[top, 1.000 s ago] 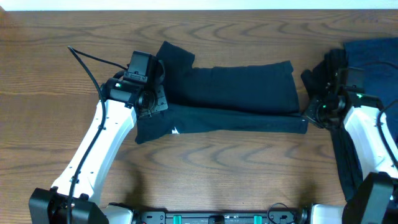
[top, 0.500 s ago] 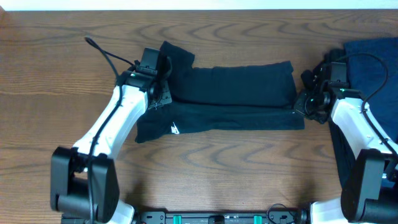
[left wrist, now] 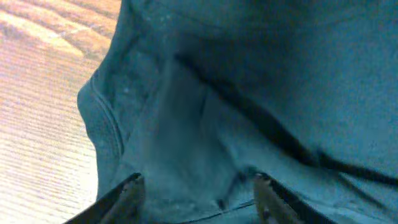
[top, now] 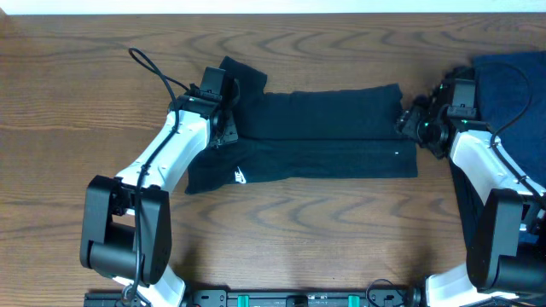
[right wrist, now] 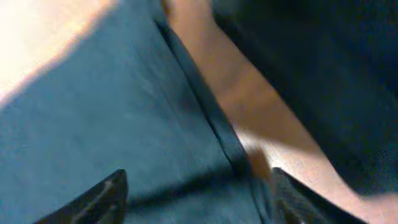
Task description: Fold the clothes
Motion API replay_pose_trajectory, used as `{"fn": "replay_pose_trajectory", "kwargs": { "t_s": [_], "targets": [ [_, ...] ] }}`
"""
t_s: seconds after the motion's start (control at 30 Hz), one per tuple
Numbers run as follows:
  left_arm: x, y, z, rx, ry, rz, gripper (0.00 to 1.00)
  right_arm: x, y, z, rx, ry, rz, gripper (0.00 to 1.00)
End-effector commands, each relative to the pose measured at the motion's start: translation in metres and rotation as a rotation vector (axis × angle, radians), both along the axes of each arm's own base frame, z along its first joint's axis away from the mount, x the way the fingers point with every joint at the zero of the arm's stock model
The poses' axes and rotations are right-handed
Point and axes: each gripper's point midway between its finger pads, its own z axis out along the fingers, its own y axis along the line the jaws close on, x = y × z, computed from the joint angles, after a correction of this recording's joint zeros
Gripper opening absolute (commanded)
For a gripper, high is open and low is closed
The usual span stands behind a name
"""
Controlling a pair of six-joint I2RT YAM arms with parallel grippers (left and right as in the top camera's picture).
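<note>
Two pincers, both open, and neither has hold of anything. From the left wrist, the left pincer (left wrist: 196,196) has its fingertips (left wrist: 127,193) spread apart just above rumpled dark cloth, with nothing between them. The right pincer (right wrist: 196,193) stands wider, its tips at the two lower corners of its own view, over flat fabric.

Working outward on the overhead, the black T-shirt (top: 324,128) lies across the middle of the table (top: 341,247) as a long band folded lengthwise, the upper layer resting on the lower. The left pincer sits at its left end beside a bunched sleeve, the right pincer at its right end. A small white logo (top: 241,177) shows on the lower layer near the left arm (top: 162,158).

Off to the right, a navy garment (top: 512,81) lies at the table's far corner, and more dark cloth (top: 471,213) runs down under the right arm (top: 486,166), which hides part of it. The left arm's cable (top: 149,70) loops over bare wood.

The right wrist view gives me what the overhead cannot: the shirt's hem, a narrow strip of wood beside it, then another dark piece apart from the shirt. The left wrist view shows creases and a stitched edge in the cloth, with wood to the left. The logo shows only from overhead.
</note>
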Motion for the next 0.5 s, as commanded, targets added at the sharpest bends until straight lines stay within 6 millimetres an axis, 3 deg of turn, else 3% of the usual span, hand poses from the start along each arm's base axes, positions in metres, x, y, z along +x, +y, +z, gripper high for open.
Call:
{"fn": "replay_pose_trajectory", "kwargs": {
  "t_s": [0.0, 0.13, 0.27, 0.33, 0.4, 0.47],
  "targets": [
    [0.012, 0.004, 0.017, 0.006, -0.052, 0.009, 0.59, 0.016, 0.018, 0.017, 0.017, -0.096, 0.154, 0.77],
    [0.009, 0.006, 0.047, -0.022, -0.088, 0.016, 0.6, 0.019, 0.03, 0.039, 0.046, -0.123, 0.236, 0.75],
    [-0.021, 0.003, 0.068, -0.09, -0.034, 0.004, 0.59, -0.002, 0.033, 0.053, 0.069, -0.015, 0.233, 0.65],
    [-0.039, 0.0, 0.07, -0.118, 0.024, -0.005, 0.44, -0.023, 0.033, 0.051, 0.08, 0.079, 0.225, 0.48],
    [-0.058, -0.003, 0.066, -0.141, 0.103, -0.011, 0.3, -0.046, 0.034, 0.043, 0.093, 0.181, 0.218, 0.2],
    [-0.073, -0.003, 0.057, -0.147, 0.168, -0.01, 0.22, -0.067, 0.033, 0.032, 0.096, 0.277, 0.208, 0.01]
  ]
}}
